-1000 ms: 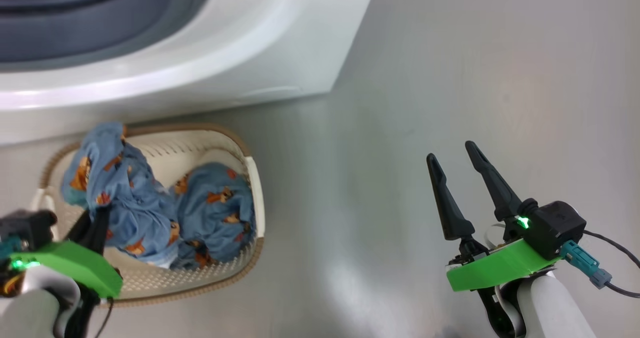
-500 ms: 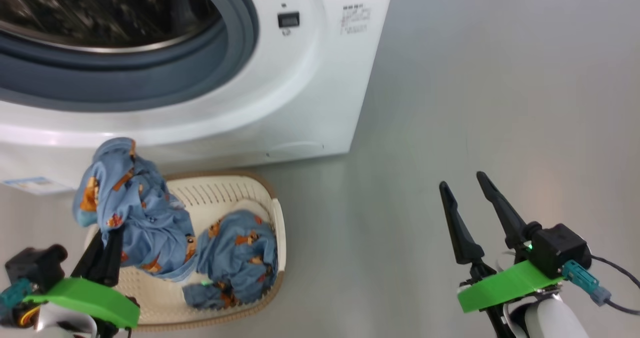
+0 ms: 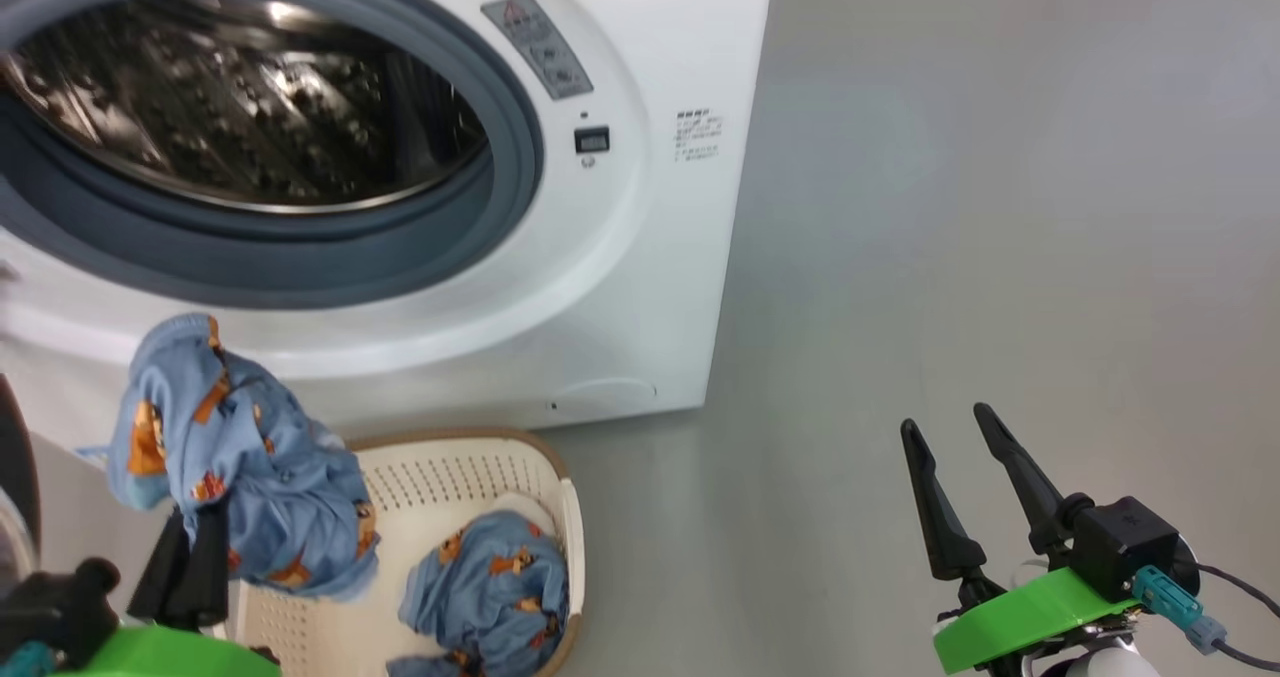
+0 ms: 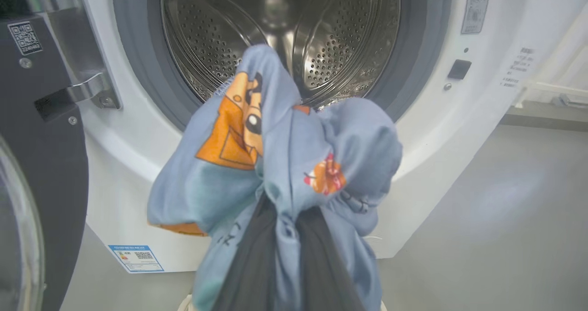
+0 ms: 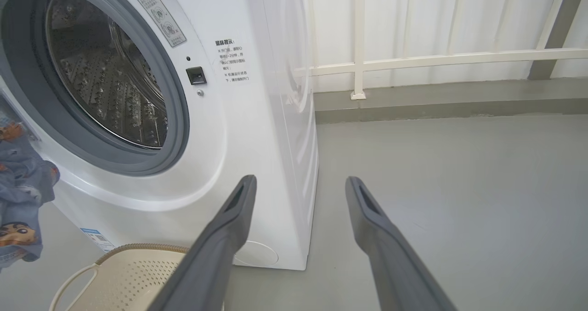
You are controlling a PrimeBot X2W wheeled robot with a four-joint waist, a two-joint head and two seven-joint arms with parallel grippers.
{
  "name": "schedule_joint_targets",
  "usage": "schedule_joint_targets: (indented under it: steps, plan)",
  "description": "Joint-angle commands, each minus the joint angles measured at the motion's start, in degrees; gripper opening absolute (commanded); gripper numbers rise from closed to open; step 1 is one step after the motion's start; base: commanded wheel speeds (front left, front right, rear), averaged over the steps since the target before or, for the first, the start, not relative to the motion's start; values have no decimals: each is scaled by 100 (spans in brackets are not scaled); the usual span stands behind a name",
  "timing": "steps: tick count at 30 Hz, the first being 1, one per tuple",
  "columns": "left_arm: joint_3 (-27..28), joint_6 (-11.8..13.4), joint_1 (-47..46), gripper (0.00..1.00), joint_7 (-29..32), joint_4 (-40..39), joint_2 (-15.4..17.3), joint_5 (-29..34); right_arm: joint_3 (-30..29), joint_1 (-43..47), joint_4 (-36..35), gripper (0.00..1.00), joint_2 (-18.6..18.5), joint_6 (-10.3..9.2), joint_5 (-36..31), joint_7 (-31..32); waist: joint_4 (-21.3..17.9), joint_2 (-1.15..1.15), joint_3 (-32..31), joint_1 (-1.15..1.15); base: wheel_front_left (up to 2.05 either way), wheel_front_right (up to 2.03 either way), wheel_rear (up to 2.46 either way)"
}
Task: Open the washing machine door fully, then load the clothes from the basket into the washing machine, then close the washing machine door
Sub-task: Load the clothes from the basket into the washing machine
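While your left gripper (image 3: 188,557) is clenching one blue bundle (image 3: 240,477) of the clothes just below the washing machine's (image 3: 640,287) empty drum (image 3: 250,117), you should be lifting it over the grey gasket (image 3: 505,207) and going deep before releasing. At the machine's foot, the basket (image 3: 572,517) is keeping the second bundle (image 3: 490,587). Right of the machine, your right gripper (image 3: 947,422) is standing spread, carrying nothing.

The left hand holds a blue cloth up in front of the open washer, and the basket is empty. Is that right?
Not quite: the basket is not empty. The head view shows a second blue bundle lying in it. The rest holds: the left gripper holds the lifted blue cloth up before the open washing machine.
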Motion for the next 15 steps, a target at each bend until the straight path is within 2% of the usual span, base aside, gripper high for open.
schedule_joint_targets:
  steps: [1,15]
  plan:
    - [251,26,-12,0,-61,-186,109,106,126,-1,-115,100,6,9,-68,-27,-22,0,-257,0,0,0,0]
    - [649,26,524,0,-61,-656,-370,597,-7,198,-63,100,6,9,-110,-27,-32,0,-776,0,0,0,0]
